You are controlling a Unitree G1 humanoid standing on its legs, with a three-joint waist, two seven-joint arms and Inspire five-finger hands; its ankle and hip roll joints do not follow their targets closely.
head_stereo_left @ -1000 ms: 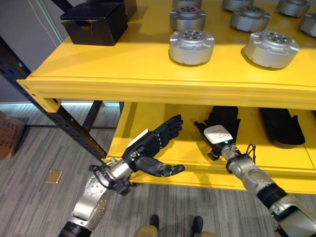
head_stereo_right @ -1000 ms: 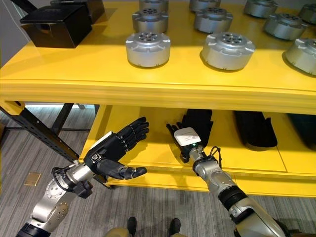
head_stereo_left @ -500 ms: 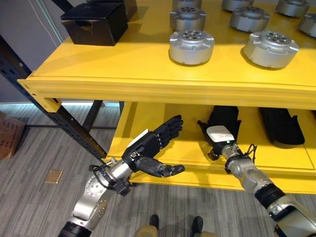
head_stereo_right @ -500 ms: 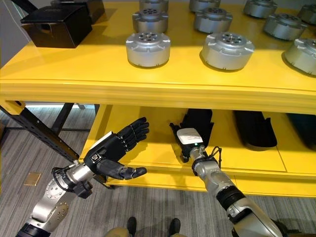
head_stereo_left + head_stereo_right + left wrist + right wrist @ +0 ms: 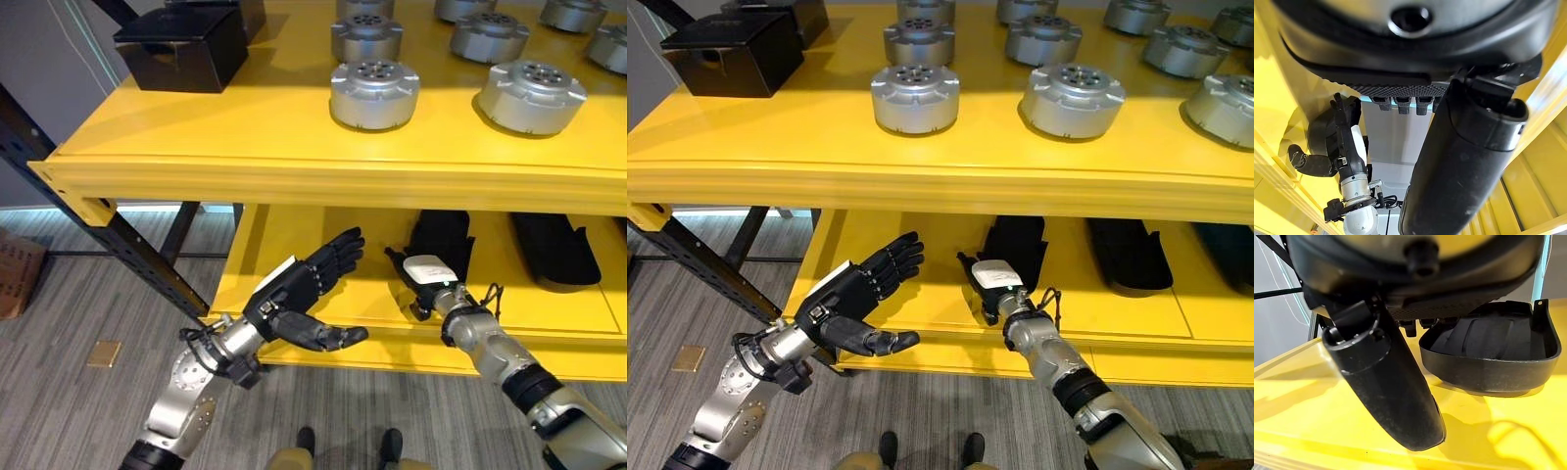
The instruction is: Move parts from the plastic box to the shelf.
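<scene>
Lower shelf [image 5: 323, 255]: black part [image 5: 446, 240] just beyond right robot hand [image 5: 423, 284] (fingers straight)

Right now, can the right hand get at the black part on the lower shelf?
Probably yes. The right hand is open just in front of the black part on the lower shelf, and nothing stands between them.

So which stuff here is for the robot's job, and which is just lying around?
For the job:
- yellow shelf
- round silver parts on its top level
- left hand, open, holding nothing
- right hand, by a black curved part on the lower level

Just lying about:
- black box on the top level
- small brown square on the floor
</scene>
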